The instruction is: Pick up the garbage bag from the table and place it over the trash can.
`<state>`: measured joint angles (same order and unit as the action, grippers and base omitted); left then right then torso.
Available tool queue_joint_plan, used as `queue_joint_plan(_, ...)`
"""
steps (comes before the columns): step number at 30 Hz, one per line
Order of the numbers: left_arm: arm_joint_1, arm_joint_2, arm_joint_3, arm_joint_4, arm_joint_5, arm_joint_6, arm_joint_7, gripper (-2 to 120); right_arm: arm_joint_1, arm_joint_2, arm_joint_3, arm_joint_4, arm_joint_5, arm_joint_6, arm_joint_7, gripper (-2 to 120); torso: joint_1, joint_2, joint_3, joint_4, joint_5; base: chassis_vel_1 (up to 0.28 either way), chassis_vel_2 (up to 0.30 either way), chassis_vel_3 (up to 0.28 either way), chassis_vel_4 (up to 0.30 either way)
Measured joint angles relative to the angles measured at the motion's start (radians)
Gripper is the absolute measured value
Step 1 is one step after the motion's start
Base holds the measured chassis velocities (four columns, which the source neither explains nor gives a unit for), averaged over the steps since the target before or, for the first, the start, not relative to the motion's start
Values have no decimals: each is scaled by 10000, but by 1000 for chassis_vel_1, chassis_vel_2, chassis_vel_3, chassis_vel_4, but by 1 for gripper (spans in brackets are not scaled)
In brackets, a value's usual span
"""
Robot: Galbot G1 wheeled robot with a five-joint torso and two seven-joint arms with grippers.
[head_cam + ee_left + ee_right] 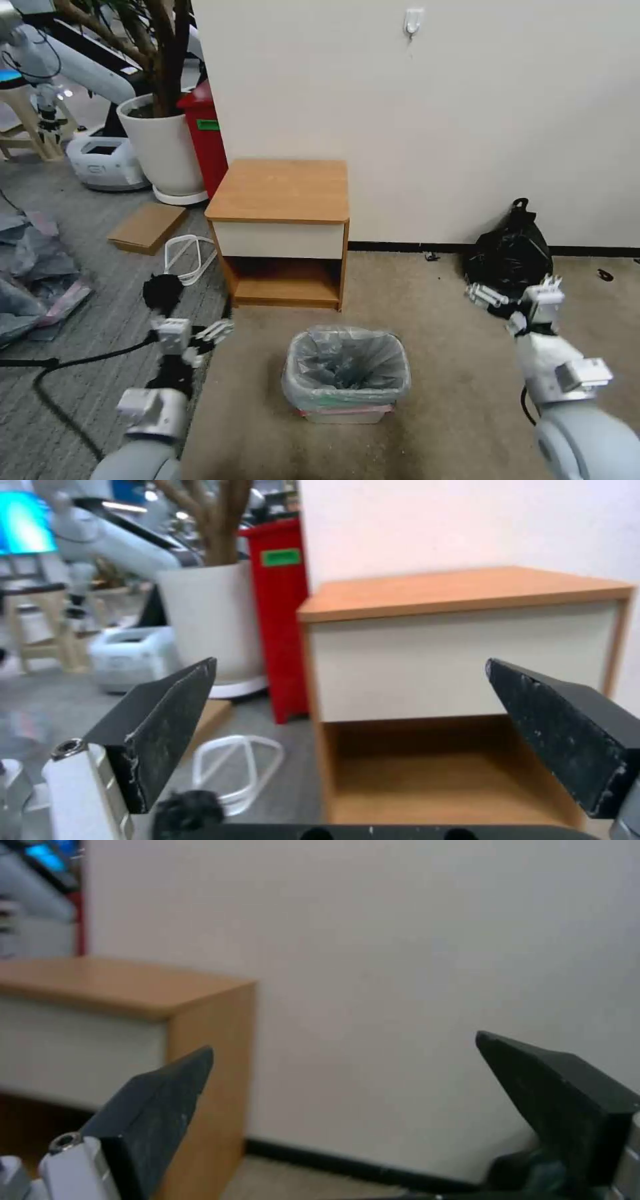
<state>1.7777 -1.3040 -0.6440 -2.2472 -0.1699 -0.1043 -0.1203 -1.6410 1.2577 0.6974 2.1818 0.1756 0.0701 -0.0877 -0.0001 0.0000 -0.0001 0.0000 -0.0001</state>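
The garbage bag (347, 363), grey and crinkly, lines the trash can (348, 416). Its rim is folded over the can's edge, with a pinkish band along the front. The can stands on the carpet in front of the table (280, 190), a wooden nightstand with a white drawer front. My left gripper (212, 335) hovers open to the left of the can and faces the table (460, 592), its fingers wide apart around nothing (351, 664). On the right, my other gripper (490, 297) is also open, near the black bag, and it looks past the table's corner (100, 980) at the wall (345, 1042).
A knotted black bag (510, 253) sits against the wall at the right. Left of the table are a red bin (203, 133), a white plant pot (163, 143), flat cardboard (147, 227), a white cable loop (190, 257) and a grey-pink plastic heap (33, 273). A black cable (80, 363) crosses the floor.
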Motion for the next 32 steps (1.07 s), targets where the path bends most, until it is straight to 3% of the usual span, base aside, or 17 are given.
queue_joint_plan(1, 142, -161, -205, 94, 139, -280, 0, 100, -46, 173, -2, -141, -63, -58, -825, 100, 0, 0, 0, 0, 3, 0, 0, 0, 0)
queue_joint_plan(8, 290, -588, -385, 693, 458, -1026, -16, 100, -32, 485, -87, -580, -488, -426, -1296, 100, 0, 0, 0, 1, 0, 0, 0, 0, 0)
queue_joint_plan(19, 4, -1118, 42, 1464, 730, -1341, -156, 100, 64, 1092, -315, -901, -566, -594, -351, 100, 0, 0, 0, 0, 2, 0, 0, 0, 0)
queue_joint_plan(32, -78, -1296, 241, 1770, 1097, -1420, -387, 100, 193, 1137, -321, -1264, -790, -613, 190, 100, 0, 0, 1, 0, 2, 0, 0, 0, 0)
